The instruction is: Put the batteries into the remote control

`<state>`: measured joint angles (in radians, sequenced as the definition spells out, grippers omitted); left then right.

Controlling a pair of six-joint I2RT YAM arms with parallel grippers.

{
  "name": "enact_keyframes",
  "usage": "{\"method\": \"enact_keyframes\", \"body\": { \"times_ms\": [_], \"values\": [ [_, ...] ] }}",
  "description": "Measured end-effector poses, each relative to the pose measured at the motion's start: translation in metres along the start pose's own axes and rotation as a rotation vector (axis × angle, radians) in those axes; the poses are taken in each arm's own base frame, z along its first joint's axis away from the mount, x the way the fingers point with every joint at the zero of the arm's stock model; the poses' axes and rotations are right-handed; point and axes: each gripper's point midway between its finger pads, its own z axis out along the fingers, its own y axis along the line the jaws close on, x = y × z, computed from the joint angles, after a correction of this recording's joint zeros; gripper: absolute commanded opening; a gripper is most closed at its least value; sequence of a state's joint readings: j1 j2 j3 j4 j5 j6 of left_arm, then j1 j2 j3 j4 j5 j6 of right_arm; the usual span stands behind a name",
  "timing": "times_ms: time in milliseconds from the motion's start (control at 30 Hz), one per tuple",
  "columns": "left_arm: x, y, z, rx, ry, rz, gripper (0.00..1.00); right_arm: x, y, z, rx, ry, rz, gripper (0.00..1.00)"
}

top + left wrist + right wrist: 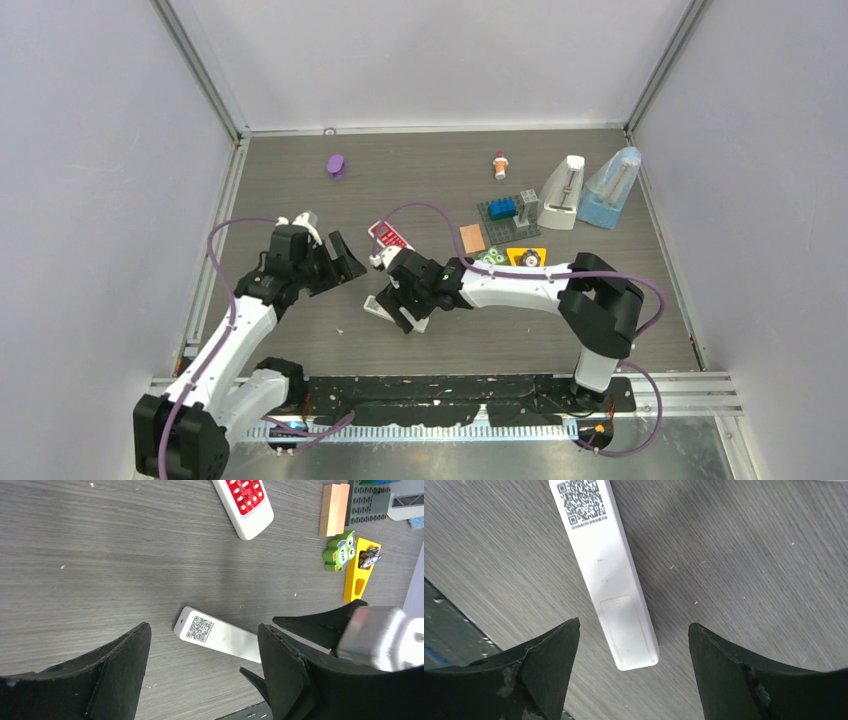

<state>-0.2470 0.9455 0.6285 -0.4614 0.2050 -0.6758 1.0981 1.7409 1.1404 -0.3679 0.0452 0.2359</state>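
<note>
lying back-up, the slim white remote (pixel 610 580) bears a qr sticker (pixel 580 499).

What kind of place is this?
Probably a robot test booth: a left arm and right arm at a grey table, plain walls boxing it in, toys like a green owl.

table (pixel 749 555): matt grey wood-grain | white remote (pixel 609 580): smooth plastic | right pincer (pixel 634 625): matt black plastic
</note>
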Motion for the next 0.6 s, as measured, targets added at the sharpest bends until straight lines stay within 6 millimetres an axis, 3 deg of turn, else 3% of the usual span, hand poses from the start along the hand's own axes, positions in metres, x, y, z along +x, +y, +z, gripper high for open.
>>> {"method": "enact_keyframes", "body": {
  "times_ms": [100, 200, 300, 467, 600],
  "values": [
    [-0.001, 0.004, -0.006, -0.014, -0.012, -0.009, 0.81, 0.007, -0.004, 0.008, 0.001, 0.025, -0.075, 0.81],
    [-0.001, 0.007, -0.009, -0.025, -0.016, -0.025, 0.80, 0.006, -0.004, 0.011, -0.007, 0.022, -0.122, 0.66],
    [-0.001, 0.011, -0.009, -0.035, -0.013, -0.047, 0.79, 0.007, -0.003, 0.017, -0.017, 0.023, -0.149, 0.59],
    [0.000, 0.016, -0.010, -0.049, -0.006, -0.075, 0.78, 0.009, 0.007, 0.024, -0.049, 0.031, -0.178, 0.55],
    [0.000, 0.020, -0.012, -0.055, -0.011, -0.086, 0.78, 0.018, 0.005, 0.032, -0.043, 0.059, -0.190, 0.58]
  ]
}}
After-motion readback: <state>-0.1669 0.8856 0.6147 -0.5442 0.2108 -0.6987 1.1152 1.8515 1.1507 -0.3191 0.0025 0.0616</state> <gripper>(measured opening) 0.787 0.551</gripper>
